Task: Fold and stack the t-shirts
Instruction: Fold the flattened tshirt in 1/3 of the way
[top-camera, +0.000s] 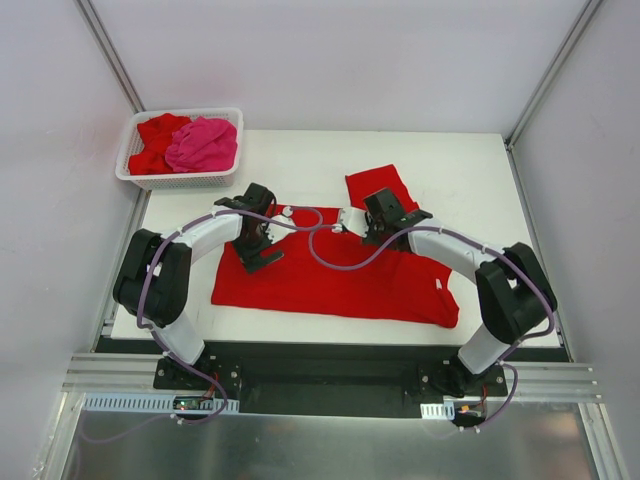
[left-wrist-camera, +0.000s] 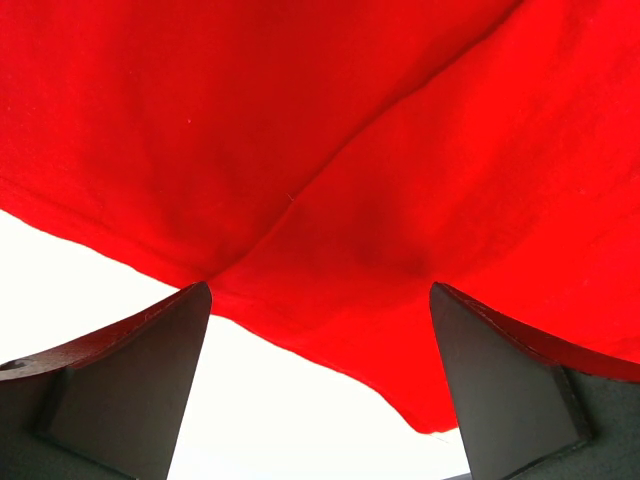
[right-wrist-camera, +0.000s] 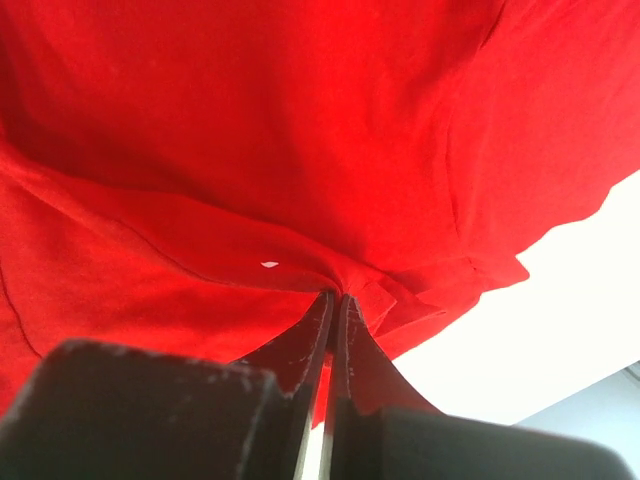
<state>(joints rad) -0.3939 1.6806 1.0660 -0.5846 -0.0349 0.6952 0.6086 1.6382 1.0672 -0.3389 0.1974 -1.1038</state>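
We see L gripper (left-wrist-camera: 320, 300) w/ jaws spread wide over the spread-out red t-shirt (top-camera: 340, 285), R gripper (right-wrist-camera: 335, 297) pinched tight on its cloth.

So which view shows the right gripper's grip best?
The right wrist view: the right gripper is shut on bunched cloth of the spread red t-shirt. The top view hides its fingertips; the left wrist view misses it.

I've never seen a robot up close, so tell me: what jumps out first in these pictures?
A big red t-shirt lies spread across the middle of the white table, with the right gripper pinched shut on it and the left gripper open over its edge. At the far left, a pink t-shirt sits in a white basket.
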